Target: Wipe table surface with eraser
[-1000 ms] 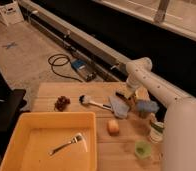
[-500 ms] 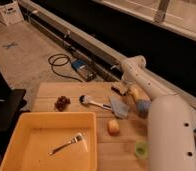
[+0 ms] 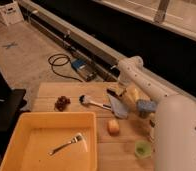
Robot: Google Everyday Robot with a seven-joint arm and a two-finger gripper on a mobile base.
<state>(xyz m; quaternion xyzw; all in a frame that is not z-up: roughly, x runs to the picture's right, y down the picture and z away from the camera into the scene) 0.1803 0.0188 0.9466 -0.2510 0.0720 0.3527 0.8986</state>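
Note:
The light-brown wooden table surface (image 3: 86, 90) fills the lower part of the camera view. A small tan block, apparently the eraser (image 3: 133, 94), lies near the table's back right, just behind the blue sponge-like block (image 3: 145, 107). My white arm comes in from the lower right, bends at an elbow near the back edge, and brings the gripper (image 3: 115, 93) down close to the table, just left of the eraser and behind the blue-grey flat sheet (image 3: 119, 108). Whether the gripper touches the eraser cannot be told.
A yellow plastic tray (image 3: 21, 135) with a fork (image 3: 66, 144) sits front left. A dark bunch of grapes (image 3: 62, 102), a white-handled brush (image 3: 93, 102), an orange-yellow fruit (image 3: 113, 126) and a green cup (image 3: 142, 148) are on the table. Cables and a blue box (image 3: 81, 66) lie on the floor behind.
My arm has swung left and its large forearm now covers the table's right front. The gripper has moved left along the back of the table, to beside the tan block.

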